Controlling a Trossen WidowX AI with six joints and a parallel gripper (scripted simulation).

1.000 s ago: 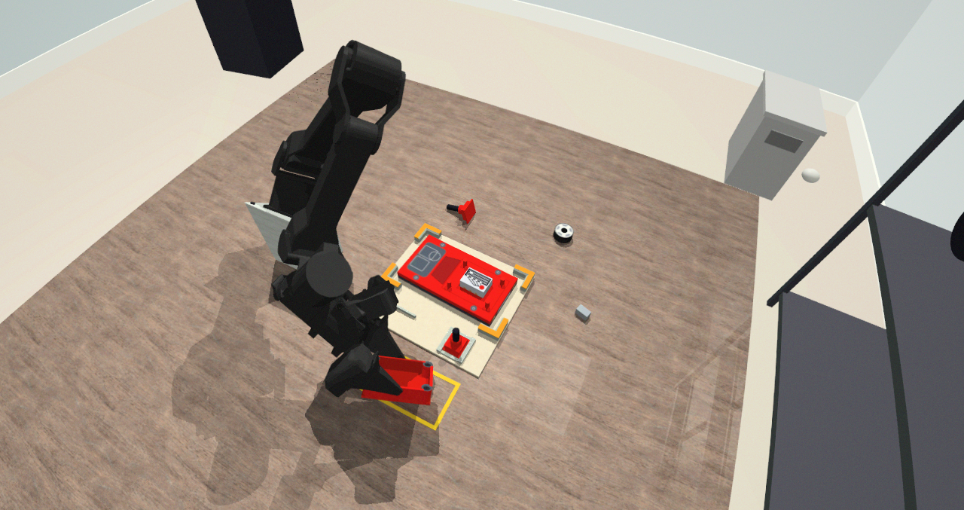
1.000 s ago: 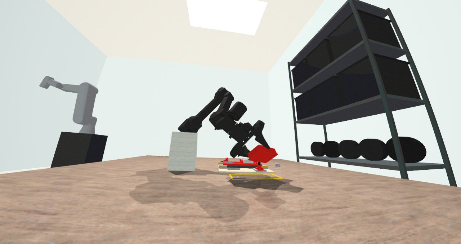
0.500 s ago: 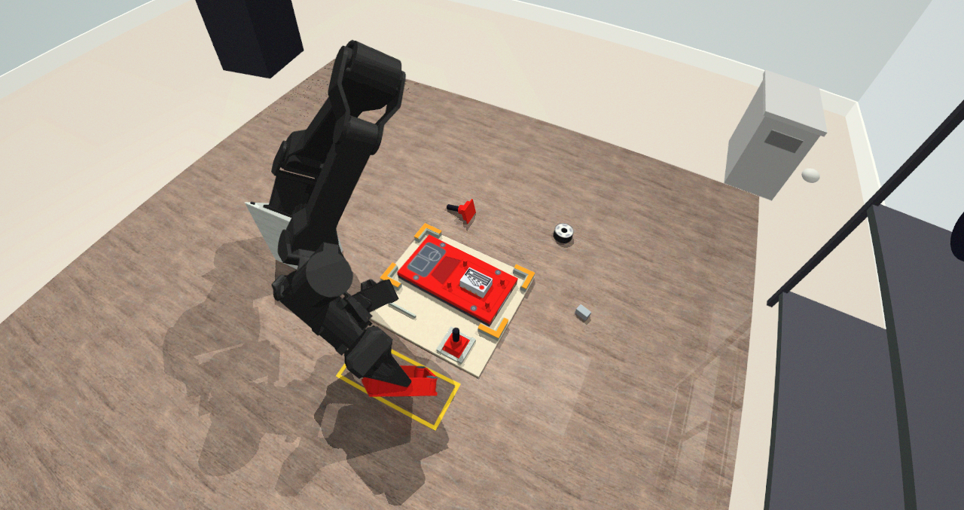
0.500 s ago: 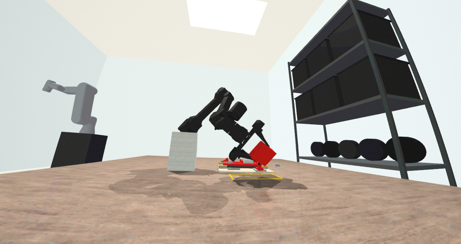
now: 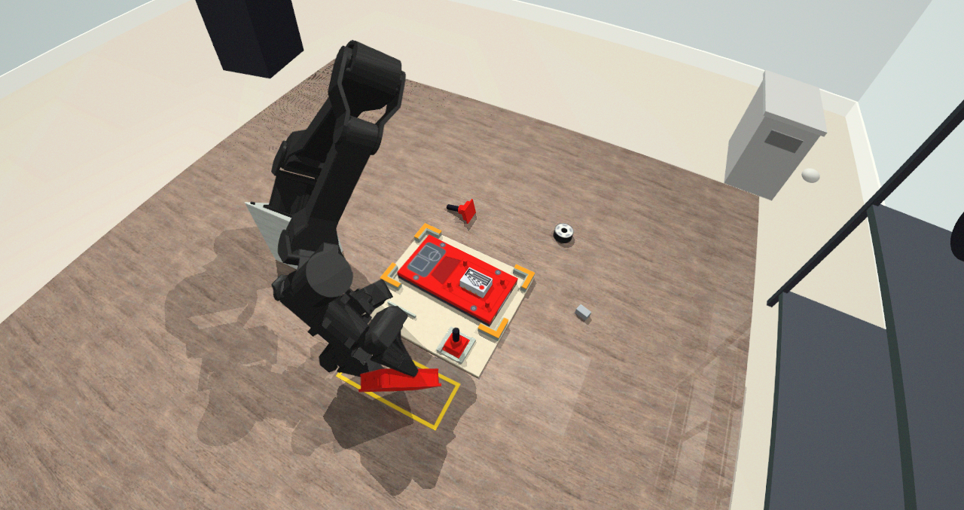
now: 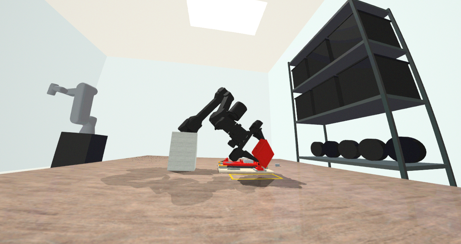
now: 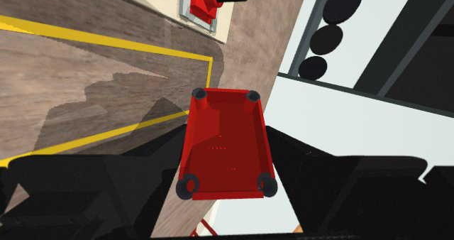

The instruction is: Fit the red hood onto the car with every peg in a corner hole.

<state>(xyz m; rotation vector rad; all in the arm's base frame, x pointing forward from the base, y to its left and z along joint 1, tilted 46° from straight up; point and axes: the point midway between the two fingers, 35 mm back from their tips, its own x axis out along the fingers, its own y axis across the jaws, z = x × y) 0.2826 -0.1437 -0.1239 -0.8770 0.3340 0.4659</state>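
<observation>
Has the red hood (image 5: 399, 380) (image 6: 265, 152) (image 7: 227, 144) clasped across its sides in the pincer (image 5: 398, 375) (image 6: 261, 150) (image 7: 226, 128), opened wide around it. Carries it steeply tilted, off the tabletop (image 5: 606, 406) (image 6: 225, 210) (image 7: 262, 45), above the yellow outline (image 5: 447, 406) (image 6: 254, 179) (image 7: 142, 48) underneath the pincer. Shows hollow underside and corner bosses in the wrist view. Leaves the chassis (image 5: 441, 267) (image 6: 236, 163), engine block (image 5: 476, 281) (image 6: 248, 161) in place, in the jig (image 5: 428, 325) (image 6: 225, 170) to one side of the pincer, unhooded.
</observation>
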